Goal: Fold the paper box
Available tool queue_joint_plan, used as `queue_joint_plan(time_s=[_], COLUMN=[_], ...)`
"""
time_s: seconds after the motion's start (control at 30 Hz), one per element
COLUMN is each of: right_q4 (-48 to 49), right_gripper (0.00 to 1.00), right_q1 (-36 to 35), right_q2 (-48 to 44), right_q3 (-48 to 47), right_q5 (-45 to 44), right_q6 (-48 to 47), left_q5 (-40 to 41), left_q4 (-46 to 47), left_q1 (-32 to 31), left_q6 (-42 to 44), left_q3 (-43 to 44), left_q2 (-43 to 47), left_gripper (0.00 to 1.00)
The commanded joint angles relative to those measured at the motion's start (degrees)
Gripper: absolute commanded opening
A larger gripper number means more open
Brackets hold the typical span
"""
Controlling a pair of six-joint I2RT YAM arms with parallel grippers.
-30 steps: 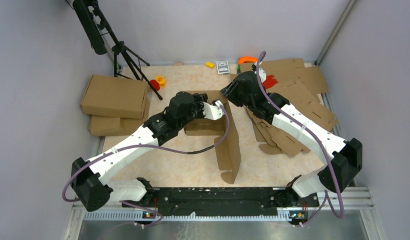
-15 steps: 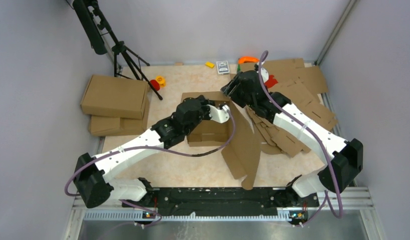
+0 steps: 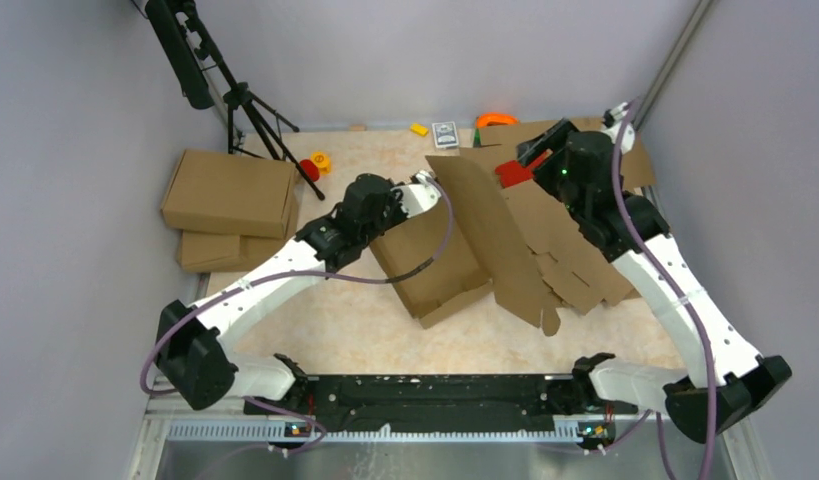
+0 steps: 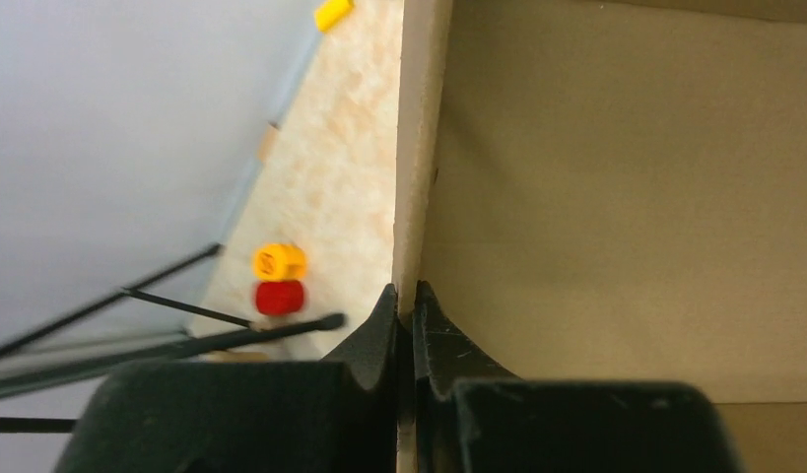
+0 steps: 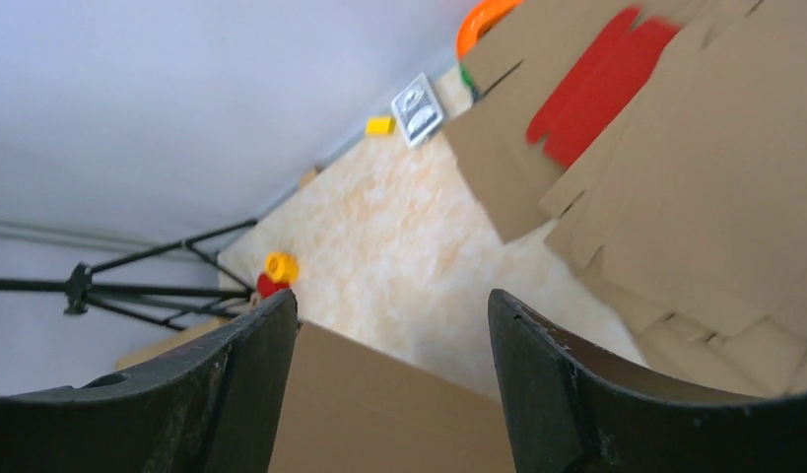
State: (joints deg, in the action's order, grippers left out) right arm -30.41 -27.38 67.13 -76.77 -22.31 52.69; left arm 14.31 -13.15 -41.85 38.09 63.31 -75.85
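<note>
The paper box (image 3: 440, 270) is a half-formed brown cardboard tray at the table's middle, turned at an angle. Its big lid panel (image 3: 495, 235) slopes up to the right over the sheet heap. My left gripper (image 3: 425, 190) is shut on the box's far wall; in the left wrist view the fingertips (image 4: 406, 304) pinch the wall's edge (image 4: 419, 148). My right gripper (image 3: 538, 143) is open and empty, raised at the back right, apart from the box. In the right wrist view its gripper (image 5: 389, 315) hangs over a brown cardboard panel (image 5: 379, 414).
Two folded boxes (image 3: 230, 190) are stacked at the left. A heap of flat cardboard sheets (image 3: 585, 250) with a red sheet (image 3: 510, 172) lies at the right. A tripod (image 3: 240, 100), red and yellow pieces (image 3: 315, 163), a card deck (image 3: 445, 133) and an orange item (image 3: 495, 119) stand at the back.
The right gripper has pulled away up and to the back right. The lid panel has swung from near upright to sloping right. The box has turned, and the left gripper has barely moved.
</note>
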Motion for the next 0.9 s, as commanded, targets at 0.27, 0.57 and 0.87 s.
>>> queue_joint_plan(time_s=[0.27, 0.57, 0.87], right_q4=[-3.4, 3.2, 2.3], right_gripper=[0.71, 0.69, 0.79], right_q1=[1.4, 1.4, -2.2], right_q2=[-17.3, -37.4, -32.5], right_q3=[10.3, 34.6, 46.2], right_q5=[-9.0, 20.0, 29.5], right_q6=[-12.5, -10.0, -1.5], left_q5=[-11.5, -8.3, 3.0], left_q4=[-20.2, -25.6, -21.7], left_q1=[9.2, 10.2, 8.6], left_q6=[-34.9, -50.2, -54.6], left_q3=[3.2, -1.2, -7.4], left_q2=[-7.7, -12.6, -12.2], left_gripper=[0.00, 0.00, 0.00])
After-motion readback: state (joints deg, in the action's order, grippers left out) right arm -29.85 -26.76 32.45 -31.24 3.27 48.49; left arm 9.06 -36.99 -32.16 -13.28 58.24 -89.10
